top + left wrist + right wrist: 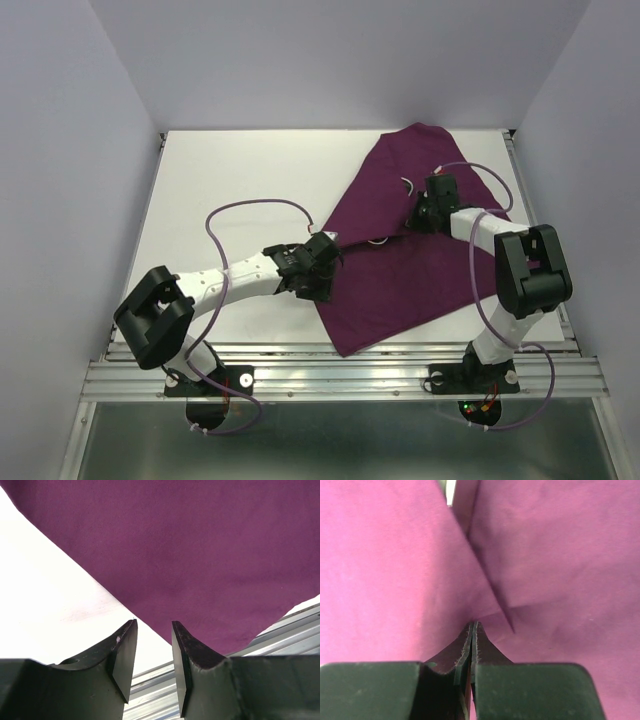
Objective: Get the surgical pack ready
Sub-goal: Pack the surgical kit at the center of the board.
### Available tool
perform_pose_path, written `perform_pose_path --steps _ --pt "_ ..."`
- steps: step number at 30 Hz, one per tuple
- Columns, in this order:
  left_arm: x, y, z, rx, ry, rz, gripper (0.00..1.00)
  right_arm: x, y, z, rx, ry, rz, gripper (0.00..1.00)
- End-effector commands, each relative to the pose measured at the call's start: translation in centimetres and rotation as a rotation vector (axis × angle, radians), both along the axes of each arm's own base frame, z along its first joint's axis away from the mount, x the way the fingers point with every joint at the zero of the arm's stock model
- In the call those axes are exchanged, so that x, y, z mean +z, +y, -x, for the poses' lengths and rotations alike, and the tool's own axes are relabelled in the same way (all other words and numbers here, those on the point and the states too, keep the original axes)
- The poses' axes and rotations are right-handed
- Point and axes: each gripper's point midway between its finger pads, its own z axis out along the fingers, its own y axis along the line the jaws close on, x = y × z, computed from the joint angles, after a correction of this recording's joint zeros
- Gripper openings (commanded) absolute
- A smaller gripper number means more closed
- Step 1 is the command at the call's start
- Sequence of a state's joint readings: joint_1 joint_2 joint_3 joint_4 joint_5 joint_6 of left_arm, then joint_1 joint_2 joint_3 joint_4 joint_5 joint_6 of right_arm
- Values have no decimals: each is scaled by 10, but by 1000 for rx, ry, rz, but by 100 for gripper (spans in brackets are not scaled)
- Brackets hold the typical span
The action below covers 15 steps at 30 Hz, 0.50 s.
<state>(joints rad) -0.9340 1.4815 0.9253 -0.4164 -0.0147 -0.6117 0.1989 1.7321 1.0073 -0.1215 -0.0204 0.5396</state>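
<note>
Right wrist alone: right pincer [472, 626] clamped on cloth [385, 570]; left pincer [154, 625] ajar, empty.

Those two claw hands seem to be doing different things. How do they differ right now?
The left gripper is open and empty; the right gripper is shut, pinching a fold of the purple cloth. The left sits at the cloth's edge, the right over its middle. Both have black fingers.
</note>
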Motion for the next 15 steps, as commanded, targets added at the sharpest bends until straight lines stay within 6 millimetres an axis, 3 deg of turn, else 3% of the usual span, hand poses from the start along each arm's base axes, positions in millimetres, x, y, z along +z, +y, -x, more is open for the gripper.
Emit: perform_pose_path --steps 1,9,15 --pt "13 3 -3 23 -31 12 44 29 13 -26 2 -104 -36 1" --pt "12 3 -4 21 -30 8 44 30 11 -30 -19 -101 -32 1" --pt "8 0 -2 13 -14 11 47 8 8 -33 -50 -66 1 1"
